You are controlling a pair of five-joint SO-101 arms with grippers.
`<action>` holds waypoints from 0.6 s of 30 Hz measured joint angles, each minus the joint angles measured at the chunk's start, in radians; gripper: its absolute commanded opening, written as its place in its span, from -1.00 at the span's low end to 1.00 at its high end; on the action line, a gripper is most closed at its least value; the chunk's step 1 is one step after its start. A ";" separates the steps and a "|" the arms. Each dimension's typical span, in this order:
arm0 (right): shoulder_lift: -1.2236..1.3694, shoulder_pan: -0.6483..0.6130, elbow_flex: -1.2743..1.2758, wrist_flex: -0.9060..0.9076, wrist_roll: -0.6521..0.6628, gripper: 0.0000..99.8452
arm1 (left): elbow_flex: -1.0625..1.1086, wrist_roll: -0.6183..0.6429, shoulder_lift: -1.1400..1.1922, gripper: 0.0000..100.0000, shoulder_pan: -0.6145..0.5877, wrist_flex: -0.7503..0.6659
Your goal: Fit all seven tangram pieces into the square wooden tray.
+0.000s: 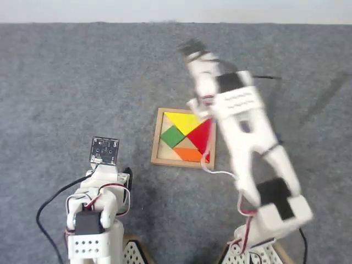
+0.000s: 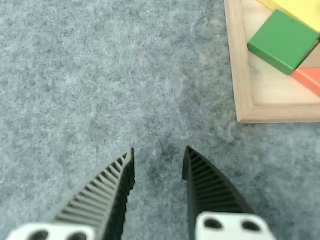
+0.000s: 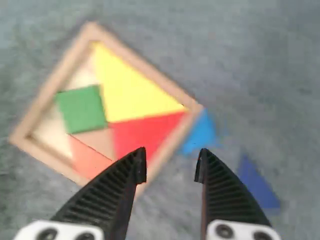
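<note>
High view: the tray lies mid-table. The blurred right arm hides its 3 o'clock edge, and the left arm sits at its 7 o'clock.

Left wrist view: the left gripper, jaws apart, is over carpet beside the tray's cut-off corner.

Right wrist view: the right gripper, jaws apart, is above the tray's rim. A light-blue piece and a dark-blue triangle, both blurred, lie outside the tray.

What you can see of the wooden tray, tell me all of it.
The tray is square, of pale wood with a raised rim, lying flat on the grey mat. Inside sit a yellow triangle, a red triangle, a green square and an orange piece; bare floor shows along one side. A blue piece lies outside, by one corner.
</note>
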 measured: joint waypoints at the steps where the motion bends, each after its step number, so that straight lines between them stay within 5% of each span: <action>1: -0.032 0.032 0.029 0.003 0.017 -0.69 | 0.000 0.000 0.000 -0.69 0.000 0.000; 5: -0.089 0.107 0.189 0.003 0.098 -0.68 | 0.000 0.000 0.000 -0.69 0.000 0.000; 9: -0.097 0.213 0.313 -0.049 0.141 -0.47 | 0.000 0.000 0.000 -0.69 0.000 0.000; 18: -0.031 0.394 0.327 -0.078 0.474 -0.31 | 0.000 0.000 0.000 -0.69 0.000 0.000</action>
